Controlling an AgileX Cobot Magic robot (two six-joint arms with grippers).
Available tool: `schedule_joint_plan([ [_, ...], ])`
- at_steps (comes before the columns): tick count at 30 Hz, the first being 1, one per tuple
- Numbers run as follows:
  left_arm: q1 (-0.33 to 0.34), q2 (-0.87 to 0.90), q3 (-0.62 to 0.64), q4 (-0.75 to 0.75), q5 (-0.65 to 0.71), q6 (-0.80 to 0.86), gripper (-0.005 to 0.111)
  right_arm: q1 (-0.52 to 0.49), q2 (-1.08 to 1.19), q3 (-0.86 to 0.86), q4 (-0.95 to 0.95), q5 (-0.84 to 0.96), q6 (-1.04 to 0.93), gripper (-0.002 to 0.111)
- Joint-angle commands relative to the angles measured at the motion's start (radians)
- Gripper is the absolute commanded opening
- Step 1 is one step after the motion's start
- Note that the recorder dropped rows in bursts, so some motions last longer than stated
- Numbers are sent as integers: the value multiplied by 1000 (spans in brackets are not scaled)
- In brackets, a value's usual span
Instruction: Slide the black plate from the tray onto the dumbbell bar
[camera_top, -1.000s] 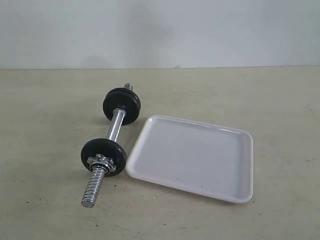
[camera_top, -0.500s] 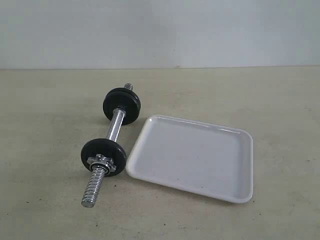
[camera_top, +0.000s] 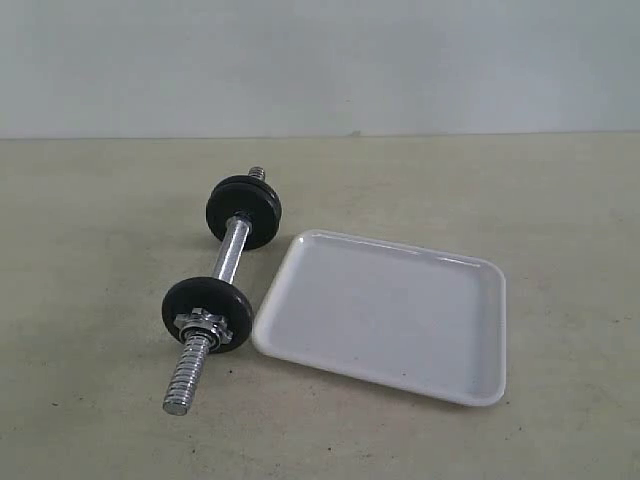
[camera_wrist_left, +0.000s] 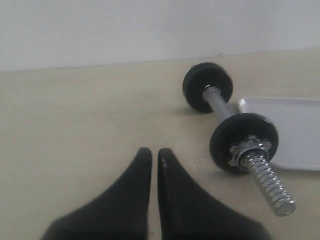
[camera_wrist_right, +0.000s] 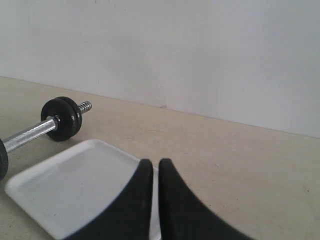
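Note:
The dumbbell bar (camera_top: 232, 250) lies on the table left of the white tray (camera_top: 400, 248). A black disc (camera_top: 208, 312) sits at its near end behind a silver nut. The far end carries a thicker stack of black discs (camera_top: 244, 212). No black plate lies in the tray, which holds nothing. My left gripper (camera_wrist_left: 155, 152) is shut and hovers off the bar's (camera_wrist_left: 220, 107) threaded near end, apart from it. My right gripper (camera_wrist_right: 151, 162) is shut and held high on the near side of the tray. Neither gripper appears in the exterior view.
A pale wall stands behind the beige table. Bare tabletop (camera_top: 560, 200) stretches right of and behind the tray, and more lies left of the bar.

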Motion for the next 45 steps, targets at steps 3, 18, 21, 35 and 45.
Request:
schedule_joint_plan([
  [3, 132, -2, 4, 18, 48, 91, 4, -3, -5, 4, -3, -12, -1, 2],
  [18, 167, -2, 4, 18, 48, 113, 4, -3, -5, 4, -3, -12, -1, 2],
  [21, 167, -2, 4, 1, 48, 89, 4, -3, -5, 4, -3, -12, -1, 2],
  [35, 172, -2, 4, -22, 44, 5, 4, -3, -5, 4, -3, -12, -1, 2],
  [45, 172, -2, 4, -23, 44, -14, 4, -3, -5, 4, -3, -12, -1, 2],
])
